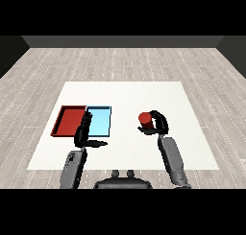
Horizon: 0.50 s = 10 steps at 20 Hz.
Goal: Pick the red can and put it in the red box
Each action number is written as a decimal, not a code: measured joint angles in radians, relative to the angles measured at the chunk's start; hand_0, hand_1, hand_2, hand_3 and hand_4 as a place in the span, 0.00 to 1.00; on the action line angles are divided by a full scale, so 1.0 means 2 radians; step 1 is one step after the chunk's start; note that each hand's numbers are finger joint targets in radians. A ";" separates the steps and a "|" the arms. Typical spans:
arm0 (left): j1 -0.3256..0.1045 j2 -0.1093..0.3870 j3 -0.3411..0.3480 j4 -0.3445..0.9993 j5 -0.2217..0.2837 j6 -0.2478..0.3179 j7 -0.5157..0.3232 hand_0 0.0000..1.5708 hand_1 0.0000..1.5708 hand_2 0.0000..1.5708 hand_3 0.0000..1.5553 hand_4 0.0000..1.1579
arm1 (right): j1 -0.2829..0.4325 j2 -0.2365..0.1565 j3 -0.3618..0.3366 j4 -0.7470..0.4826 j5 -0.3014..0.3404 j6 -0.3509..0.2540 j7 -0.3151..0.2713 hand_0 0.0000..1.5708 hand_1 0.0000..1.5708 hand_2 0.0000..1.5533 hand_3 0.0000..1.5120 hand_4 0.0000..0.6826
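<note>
The red can point(145, 120) stands upright right of the table's middle, with my right hand point(158, 124) curled round its right side. Whether the can rests on the table or is just off it I cannot tell. The red tray point(64, 122) lies at the left with nothing in it. My left hand point(82, 131) hangs open with straight fingers over the seam between the red tray and the light blue tray point(101, 121), its thumb pointing right.
The white table point(125, 95) stretches wide behind both trays and the can. A grey plank floor surrounds it. The two trays touch side by side, red at the left, blue at the right.
</note>
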 measured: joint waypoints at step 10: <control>-0.019 -0.004 -0.057 0.008 -0.002 0.044 0.041 0.00 0.00 0.00 0.00 0.00 | -0.049 0.028 0.158 -0.007 -0.019 -0.181 0.024 0.92 0.92 0.92 0.91 0.96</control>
